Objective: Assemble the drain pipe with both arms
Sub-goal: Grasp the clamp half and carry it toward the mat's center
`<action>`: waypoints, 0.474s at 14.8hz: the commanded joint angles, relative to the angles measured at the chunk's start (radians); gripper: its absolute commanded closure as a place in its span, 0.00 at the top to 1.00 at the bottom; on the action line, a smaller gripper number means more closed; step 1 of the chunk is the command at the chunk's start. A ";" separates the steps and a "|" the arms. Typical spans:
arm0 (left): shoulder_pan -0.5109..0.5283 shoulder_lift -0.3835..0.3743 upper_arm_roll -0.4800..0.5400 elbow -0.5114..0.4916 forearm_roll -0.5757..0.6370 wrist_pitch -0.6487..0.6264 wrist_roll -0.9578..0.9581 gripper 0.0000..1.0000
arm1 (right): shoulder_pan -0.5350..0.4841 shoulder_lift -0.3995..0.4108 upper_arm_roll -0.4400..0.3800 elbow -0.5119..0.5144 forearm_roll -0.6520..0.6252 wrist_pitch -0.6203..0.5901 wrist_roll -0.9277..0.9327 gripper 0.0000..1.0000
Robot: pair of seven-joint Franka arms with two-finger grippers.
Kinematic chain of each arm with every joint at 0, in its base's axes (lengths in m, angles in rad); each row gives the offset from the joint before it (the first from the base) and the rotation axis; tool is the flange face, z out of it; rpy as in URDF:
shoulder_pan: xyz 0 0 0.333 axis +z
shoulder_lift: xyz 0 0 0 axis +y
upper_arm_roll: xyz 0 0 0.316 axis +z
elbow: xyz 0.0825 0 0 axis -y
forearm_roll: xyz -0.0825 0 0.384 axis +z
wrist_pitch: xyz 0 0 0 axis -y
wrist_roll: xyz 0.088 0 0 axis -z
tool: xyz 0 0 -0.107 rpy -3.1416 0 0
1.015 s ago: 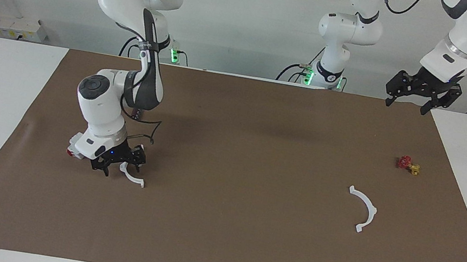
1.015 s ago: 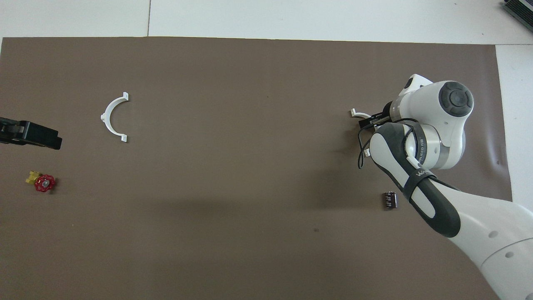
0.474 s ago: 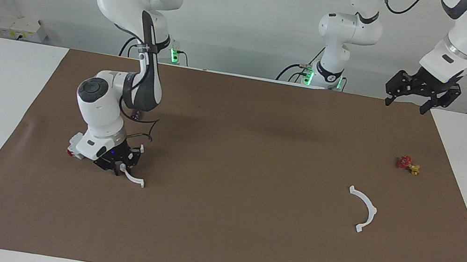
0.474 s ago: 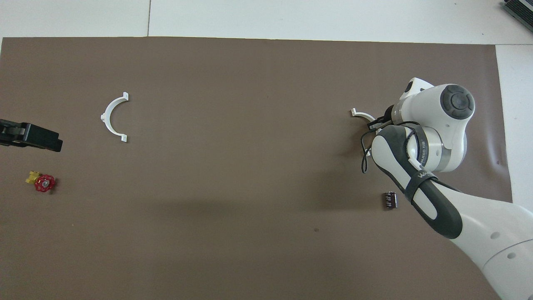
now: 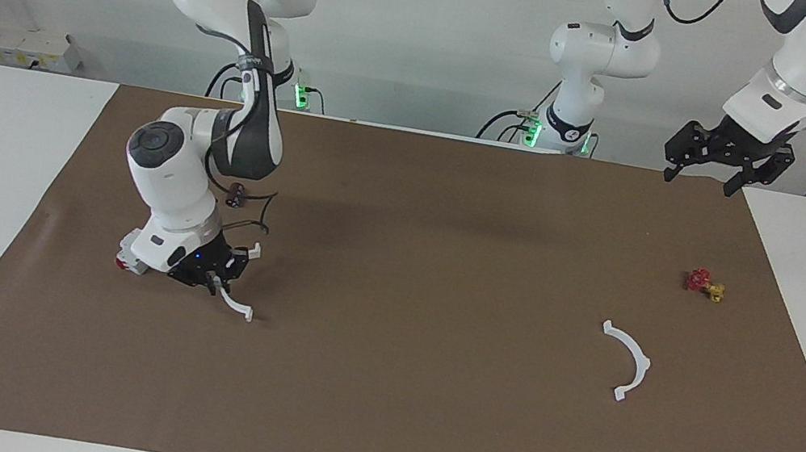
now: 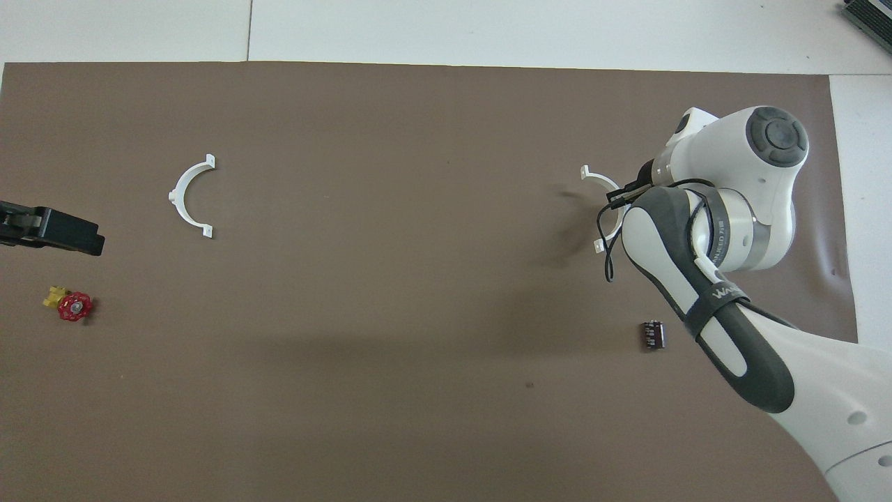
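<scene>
While my right gripper (image 5: 217, 283) is low over the brown mat (image 5: 371, 417) toward the right arm's end of the table, its fingers are pressed onto one thin white plastic half-ring arc (image 5: 238, 306). I pinch this arc near the middle of its curve, so its two ends stick out on either side of my fingers. I judge that the step in hand is to lift this half and carry it toward the middle.

To do it well, I should raise it slowly and straight. The grip is near the middle of the arc, so the piece is fairly balanced between my fingers. I should also stay away from the boxy white block with a red part (image 5: 126, 257), which lies just beside my wrist.

The second white half-ring arc (image 5: 630, 361) lies flat on the mat, well apart, toward the left arm's end. Both halves are thin, with small tabs turned outward at the ends. The small red-and-yellow valve (image 5: 704, 285) lies nearer to the robots than this second arc. My left gripper (image 5: 716, 162) waits with fingers spread, high over the mat's edge at that end.
</scene>
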 commanded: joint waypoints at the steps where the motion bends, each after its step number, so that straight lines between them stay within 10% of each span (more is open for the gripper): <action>1: 0.005 -0.036 0.002 -0.049 -0.004 0.009 -0.011 1.00 | 0.057 -0.014 0.050 0.042 0.007 -0.035 0.072 0.00; 7: 0.042 -0.034 0.000 -0.069 -0.012 0.104 0.005 0.98 | 0.308 0.056 0.050 0.086 -0.029 0.003 0.377 0.00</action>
